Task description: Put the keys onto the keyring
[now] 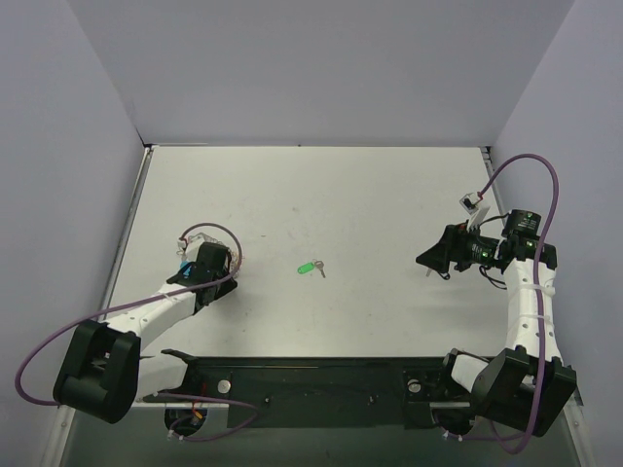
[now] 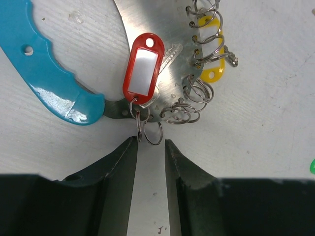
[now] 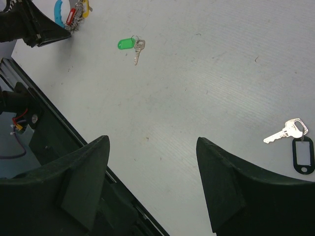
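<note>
Top external: overhead, looking down on the whole table (image 1: 389, 195). Left wrist: close above the keyring (image 2: 199, 91). Right wrist: farther off, sharing the green-tagged key (image 3: 126, 44) with the overhead view.

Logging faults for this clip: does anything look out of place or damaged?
Nothing stands out. The green-tag key and black-tag key lie flat and loose; the keyring lies intact by the left gripper.

Down at six o'clock, the left gripper (image 2: 150, 143), jaws narrowly parted, with the keyring (image 2: 199, 91) loops right at the tips. Red tag (image 2: 143, 69) dead centre, blue handle (image 2: 39, 69) at ten, yellow tag (image 2: 214, 54) at one, all on the desk (image 2: 266, 128).
</note>
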### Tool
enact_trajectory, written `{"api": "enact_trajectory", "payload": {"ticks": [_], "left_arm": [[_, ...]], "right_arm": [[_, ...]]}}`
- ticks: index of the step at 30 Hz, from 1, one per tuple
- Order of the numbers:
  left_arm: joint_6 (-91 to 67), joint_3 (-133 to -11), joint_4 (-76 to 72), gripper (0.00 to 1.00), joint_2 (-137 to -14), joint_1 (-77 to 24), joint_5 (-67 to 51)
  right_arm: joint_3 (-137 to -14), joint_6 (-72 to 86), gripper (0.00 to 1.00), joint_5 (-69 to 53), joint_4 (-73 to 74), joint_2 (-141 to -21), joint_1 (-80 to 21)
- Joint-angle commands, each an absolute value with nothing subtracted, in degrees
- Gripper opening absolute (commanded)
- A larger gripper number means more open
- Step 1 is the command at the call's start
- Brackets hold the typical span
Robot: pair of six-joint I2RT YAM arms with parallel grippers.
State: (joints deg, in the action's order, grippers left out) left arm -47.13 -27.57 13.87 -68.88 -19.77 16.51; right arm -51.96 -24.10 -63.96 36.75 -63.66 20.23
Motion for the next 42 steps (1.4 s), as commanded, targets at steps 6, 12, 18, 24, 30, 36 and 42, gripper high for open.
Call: {"api": "enact_trajectory", "payload": {"ticks": [6,12,18,24,30,36,42], "left_arm": [[-50.27,-26.72,8.61,0.39,-66.45,-19.60,21.53],[-50.97,-26.02,8.96,0.39,-65.66,-19.34,22.06],[-52.73,-24.79,11.77,0.38,-62.94,-19.34,21.53],[-53.52,-22.68,14.32,0.39,-55.20,-19.42,19.16],[-54.58,-20.83,11.78,0.39,-53.26,-19.51,14.07],[-54.50,-21.09,9.40,0.38,-56.86,-19.60,15.11],[-50.63,-21.09,9.84,0.37,-58.80,-19.60,19.33]], "right_arm": [[-52.91,-25.49,0.66,-66.62,38.14,-64.34,20.65],[-53.00,-25.66,0.66,-66.62,38.32,-64.42,20.65],[-53.09,-25.93,0.66,-66.62,38.67,-64.42,20.65],[-53.17,-26.19,0.66,-66.88,38.93,-64.69,20.57],[-53.35,-26.63,0.66,-66.88,39.46,-64.60,20.65],[-53.35,-26.89,0.66,-66.97,39.73,-64.51,20.74],[-53.53,-27.07,0.66,-67.06,39.99,-64.51,20.74]]}}
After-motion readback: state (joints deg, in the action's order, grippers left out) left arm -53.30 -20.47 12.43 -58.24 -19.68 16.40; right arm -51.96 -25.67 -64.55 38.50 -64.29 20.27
